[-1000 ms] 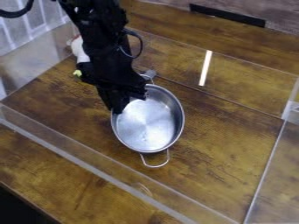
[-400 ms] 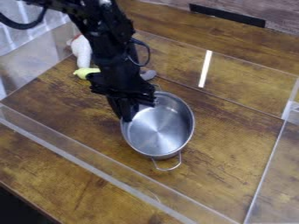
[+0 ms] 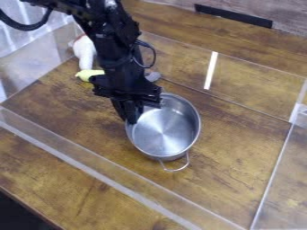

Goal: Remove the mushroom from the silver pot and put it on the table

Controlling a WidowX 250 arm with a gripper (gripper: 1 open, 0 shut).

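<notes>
Since the earlier frame, the shiny steel pot [image 3: 166, 128] had shifted a little to the right across the view, and the black robot arm [image 3: 106, 49] had moved the same way. The gripper [image 3: 129, 110] was at the left side of the pot's rim, its fingers pointing down and drawn shut; whether they pinched the rim between them or merely rested by it could not be told. The pot sat on the dark brown wood-grain table [image 3: 234, 135], its opening facing the camera and bare metal showing inside, with a thin wire loop handle [image 3: 178, 166] at the near edge of the view. Where the mushroom was could not be told for certain: a cream-white object [image 3: 83, 49] lay on the far left part of the table, partly behind the arm, too indistinct to name. Just beside it was a yellow-green piece [image 3: 88, 75], and a small grey item [image 3: 153, 77] showed between the arm and the pot's far rim. A clear acrylic rail [image 3: 114, 178] ran diagonally across the near side of the table.
</notes>
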